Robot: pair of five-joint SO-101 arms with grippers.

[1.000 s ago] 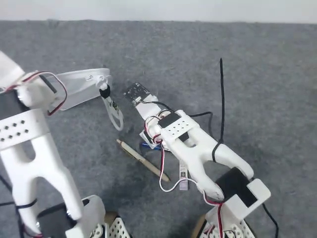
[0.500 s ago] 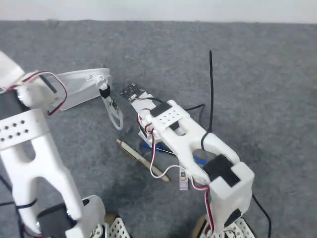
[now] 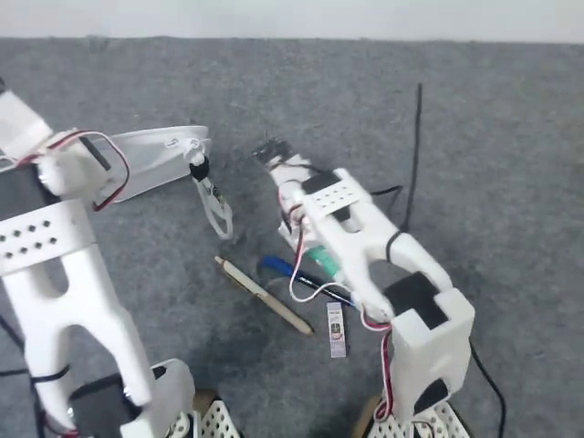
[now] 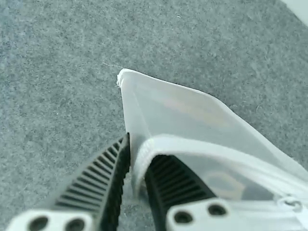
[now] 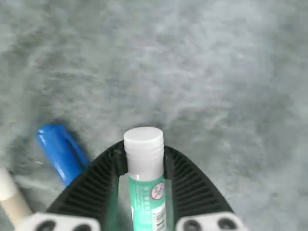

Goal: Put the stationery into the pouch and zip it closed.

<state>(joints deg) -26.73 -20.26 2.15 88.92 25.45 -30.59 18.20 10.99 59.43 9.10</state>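
While the left gripper (image 4: 134,144) pinches narrowly on the rim of the translucent white plastic pouch (image 4: 192,115), the right gripper (image 5: 143,156) grips a green glue stick with a white cap (image 5: 143,192) between its black fingers, over the grey carpeted tabletop (image 3: 474,109). From the high view, the pouch lies at ten o'clock from the glue stick. A blue pen (image 3: 276,266) lies just beside the stick at nine o'clock, a beige pen (image 3: 260,292) at seven o'clock, and a small white strip (image 3: 337,329) at six o'clock.
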